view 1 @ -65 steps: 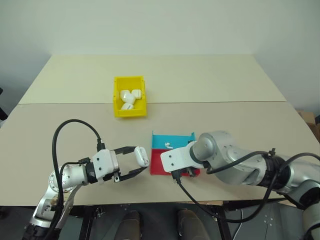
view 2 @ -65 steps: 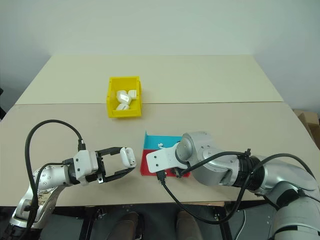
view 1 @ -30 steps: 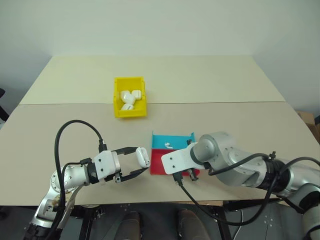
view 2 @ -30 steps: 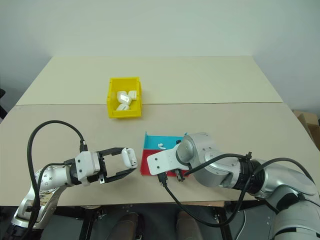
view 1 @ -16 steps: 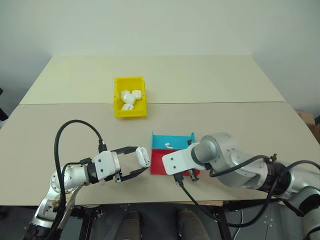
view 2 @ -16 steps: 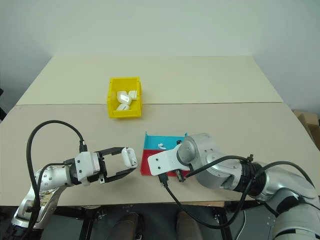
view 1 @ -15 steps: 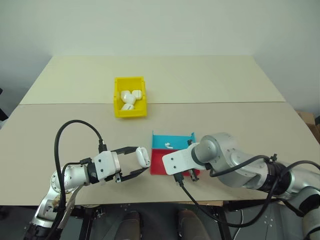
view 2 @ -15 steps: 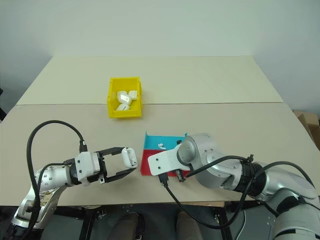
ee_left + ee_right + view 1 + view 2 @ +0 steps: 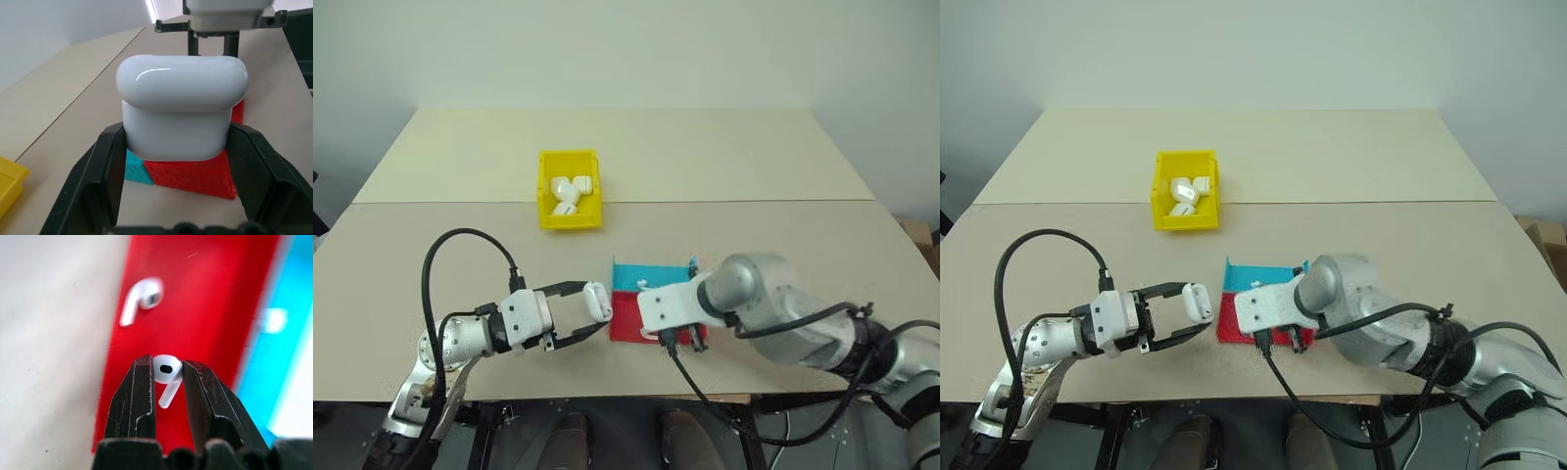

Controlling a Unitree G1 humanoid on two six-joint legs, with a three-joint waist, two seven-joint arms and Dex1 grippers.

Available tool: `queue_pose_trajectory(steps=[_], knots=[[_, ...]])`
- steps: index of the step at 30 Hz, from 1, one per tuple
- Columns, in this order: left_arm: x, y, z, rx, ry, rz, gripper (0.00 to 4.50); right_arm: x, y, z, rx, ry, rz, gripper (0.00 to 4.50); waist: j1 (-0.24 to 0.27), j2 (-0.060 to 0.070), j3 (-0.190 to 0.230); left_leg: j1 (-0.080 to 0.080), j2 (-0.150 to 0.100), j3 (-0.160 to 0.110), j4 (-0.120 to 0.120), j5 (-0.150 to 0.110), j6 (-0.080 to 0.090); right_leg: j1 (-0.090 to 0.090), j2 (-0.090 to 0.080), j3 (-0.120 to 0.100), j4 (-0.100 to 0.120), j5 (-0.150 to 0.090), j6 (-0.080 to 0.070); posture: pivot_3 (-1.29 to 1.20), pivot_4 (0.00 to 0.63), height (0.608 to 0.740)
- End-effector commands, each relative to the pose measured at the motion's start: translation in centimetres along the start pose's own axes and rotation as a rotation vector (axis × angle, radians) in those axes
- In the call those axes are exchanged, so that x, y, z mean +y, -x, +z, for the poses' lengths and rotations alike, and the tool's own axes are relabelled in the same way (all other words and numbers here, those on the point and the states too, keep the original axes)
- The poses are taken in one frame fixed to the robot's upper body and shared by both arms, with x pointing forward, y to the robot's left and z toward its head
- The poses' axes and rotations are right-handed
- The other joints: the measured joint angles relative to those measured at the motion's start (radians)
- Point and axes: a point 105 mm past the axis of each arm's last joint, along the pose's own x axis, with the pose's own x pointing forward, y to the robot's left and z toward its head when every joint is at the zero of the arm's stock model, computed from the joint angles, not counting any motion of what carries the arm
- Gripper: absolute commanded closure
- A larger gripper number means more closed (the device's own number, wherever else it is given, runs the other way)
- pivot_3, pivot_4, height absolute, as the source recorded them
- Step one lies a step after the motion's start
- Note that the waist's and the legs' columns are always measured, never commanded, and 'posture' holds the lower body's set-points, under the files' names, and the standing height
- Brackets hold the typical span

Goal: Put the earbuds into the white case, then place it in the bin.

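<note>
My left gripper (image 9: 593,311) is shut on the white case (image 9: 597,301) and holds it level above the table, just left of the trays. In the left wrist view the case (image 9: 181,112) stands upright between the black fingers (image 9: 110,161). My right gripper (image 9: 167,364) is shut on one earbud (image 9: 165,371) and hangs a little above the red tray (image 9: 161,264). A second earbud (image 9: 139,303) lies on that tray. Another earbud (image 9: 643,284) lies on the blue tray (image 9: 656,273). The yellow bin (image 9: 570,221) stands farther back on the left.
Several white cases (image 9: 570,191) lie inside the bin. The red tray (image 9: 625,326) and the blue tray adjoin each other near the table's front edge. A black cable (image 9: 460,250) loops up from my left arm. The tabletop behind the trays is bare.
My right hand has risen off the red tray. The left gripper still holds the case in about the same place.
</note>
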Motion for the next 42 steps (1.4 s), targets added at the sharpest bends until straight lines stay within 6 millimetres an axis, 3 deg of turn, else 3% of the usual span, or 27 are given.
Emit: queue_pose_trajectory(steps=[1,3,7,10,15,19,23,35,42], knots=[[0.4,-1.1,2.9,-0.152,0.0,-0.031,1.75,-4.4,6.3,0.3,-0.125,-0.095,-0.222,3.86,0.003,0.0,0.0,0.0,0.0,0.0,0.0,0.0,0.0,0.0,0.0,0.0,0.0,0.0,0.0,0.0,0.15,0.74],[0.8,-1.7,4.4,-0.234,0.03,-0.051,1.75,-7.0,9.6,0.3,-0.252,-0.209,-0.356,3.86,0.003,0.0,0.0,0.0,0.0,0.0,0.0,0.0,0.0,0.001,0.0,0.0,-0.001,0.001,0.001,0.0,0.15,0.74],[1.5,-2.9,7.3,-0.378,0.104,-0.12,1.75,-8.9,14.8,2.5,-0.658,-0.321,-0.453,3.86,0.0,-0.001,0.0,0.0,0.0,-0.001,0.0,0.0,0.0,0.002,0.001,0.0,-0.002,0.001,0.001,0.0,0.15,0.74],[2.0,-3.1,9.1,-0.479,0.154,-0.172,1.75,-7.8,17.6,3.8,-0.926,-0.297,-0.425,3.86,0.0,-0.001,0.0,-0.001,0.0,-0.003,0.0,0.0,0.0,0.002,0.002,0.0,-0.002,0.001,0.001,0.0,0.15,0.74],[2.5,-3.1,10.5,-0.519,0.18,-0.27,1.75,-5.0,19.6,4.9,-1.273,-0.267,-0.259,3.86,0.001,-0.001,0.0,-0.004,-0.001,-0.004,-0.001,0.0,0.0,0.001,0.001,-0.001,-0.003,0.001,0.002,0.0,0.15,0.74],[2.8,-3.2,10.7,-0.51,0.169,-0.288,1.75,-3.7,19.5,4.8,-1.352,-0.248,-0.215,3.86,0.0,-0.001,0.0,-0.002,-0.002,-0.004,0.0,0.0,0.0,0.003,0.001,-0.001,-0.003,0.002,0.002,0.0,0.15,0.74],[2.6,-3.3,11.0,-0.485,0.163,-0.313,1.75,-2.4,17.7,5.2,-1.361,-0.164,-0.215,3.86,-0.003,-0.001,0.0,-0.002,-0.002,-0.004,0.0,0.0,0.0,0.003,0.001,0.0,-0.002,0.002,0.003,0.0,0.15,0.74],[2.3,-3.2,11.3,-0.46,0.149,-0.288,1.75,-2.3,14.1,7.1,-1.357,0.019,-0.259,3.86,-0.012,-0.001,0.0,-0.002,-0.002,-0.004,0.0,0.0,0.0,0.002,0.002,0.0,-0.002,0.002,0.003,0.0,0.15,0.74],[2.1,-3.1,11.1,-0.449,0.146,-0.276,1.75,-2.9,13.0,7.0,-1.32,0.037,-0.276,3.86,-0.011,-0.001,0.0,-0.002,-0.002,-0.004,0.0,0.0,0.0,0.003,0.002,0.0,-0.002,0.002,0.003,0.0,0.15,0.74]])
